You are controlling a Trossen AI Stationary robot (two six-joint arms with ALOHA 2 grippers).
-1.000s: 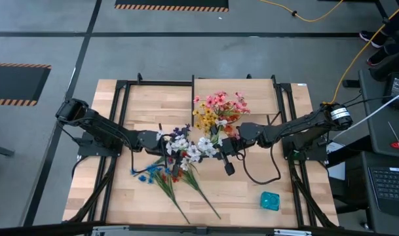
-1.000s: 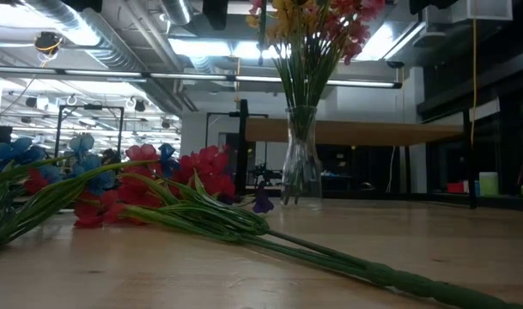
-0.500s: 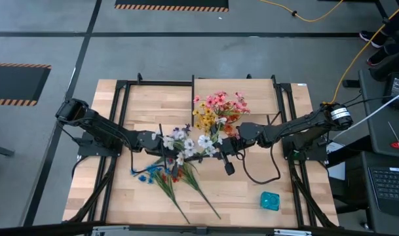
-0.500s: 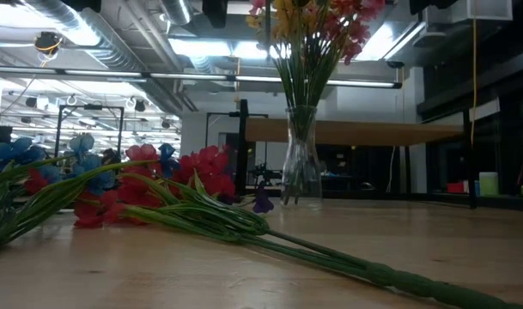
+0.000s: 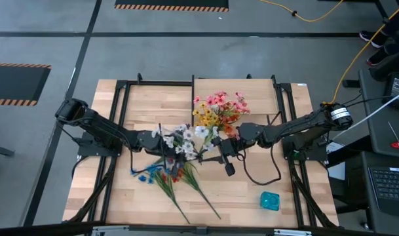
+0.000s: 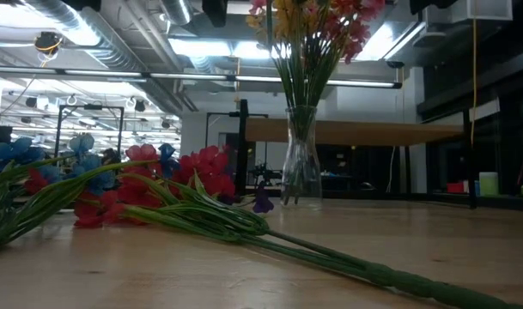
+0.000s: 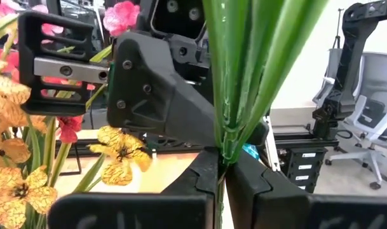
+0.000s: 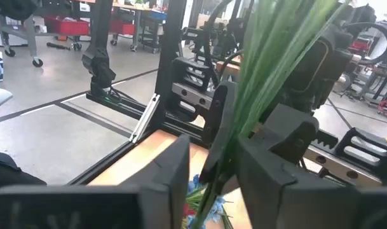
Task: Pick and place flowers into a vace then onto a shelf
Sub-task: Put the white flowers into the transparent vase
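Note:
A spray of white and purple flowers (image 5: 186, 139) is held in the air between my two arms, just on the near side of the clear glass vase (image 6: 301, 167). That vase holds pink, yellow and orange blooms (image 5: 219, 111). My left gripper (image 7: 222, 173) is shut on the spray's green stems. My right gripper (image 8: 212, 170) is open, its fingers standing on either side of the same stems. More sprays with red and blue blooms (image 5: 165, 174) lie flat on the tabletop. The pale wood shelf (image 6: 355, 131) stands on black posts behind the vase. My left gripper pinches the spray's bundle of green stems (image 7: 224, 149) between its two fingers. The stems rise from the fingers and the spray is lifted clear of the table. In the high view the blooms hide the place of contact.
A small teal object (image 5: 270, 200) sits near the table's near right corner. A black cable (image 5: 251, 176) hangs in a loop from the right arm. Long green stems (image 6: 330, 257) stretch across the near part of the table.
The white blooms have shifted steadily toward the far edge and the vase, and the spray has turned between the two grippers. The sprays on the table and the vase have stayed where they were.

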